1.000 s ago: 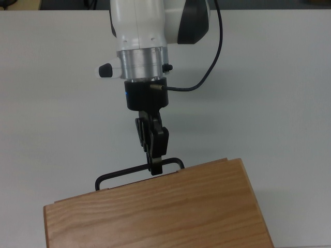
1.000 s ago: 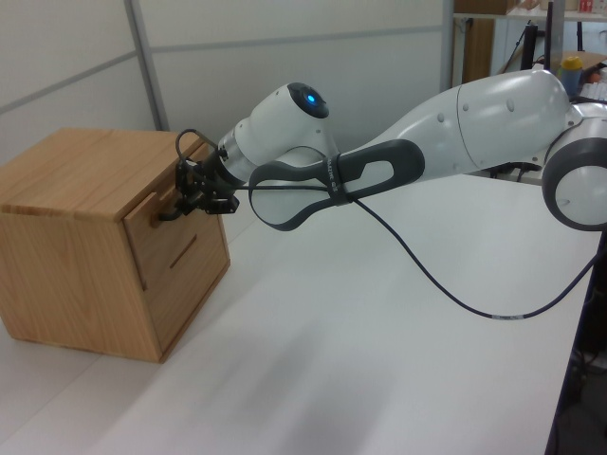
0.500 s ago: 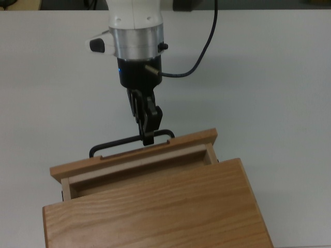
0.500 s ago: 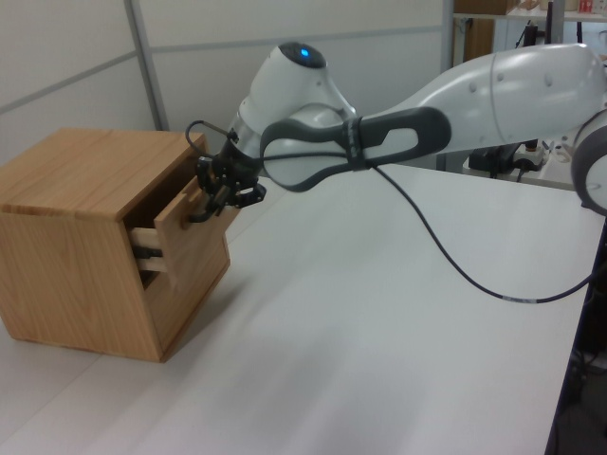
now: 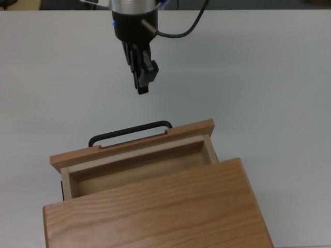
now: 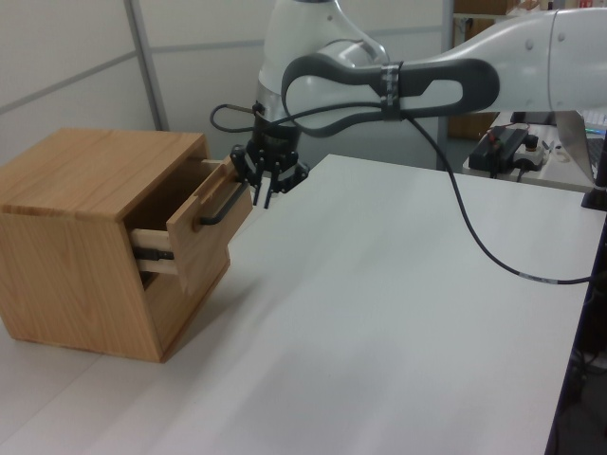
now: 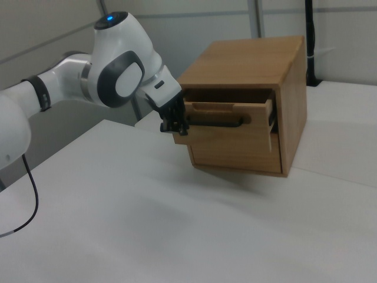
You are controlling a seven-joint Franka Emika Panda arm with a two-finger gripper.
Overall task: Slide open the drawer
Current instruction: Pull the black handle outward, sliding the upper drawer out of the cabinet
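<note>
Drawer (image 5: 135, 155) sits part-open, handle (image 5: 129, 132) just below the gripper (image 5: 143, 86) — empty, fingers near-closed, holding nothing — so re-hook squarely and pull straight.

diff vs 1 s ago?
The drawer slid out of the cabinet and now stands partly open. The gripper, on the handle before, has let go and backed off toward the top view's upper edge. The cabinet stayed put.

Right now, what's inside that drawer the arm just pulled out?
The open part of the drawer shows only bare wood in the top view. Its back portion sits under the cabinet top, so anything there is hidden.
</note>
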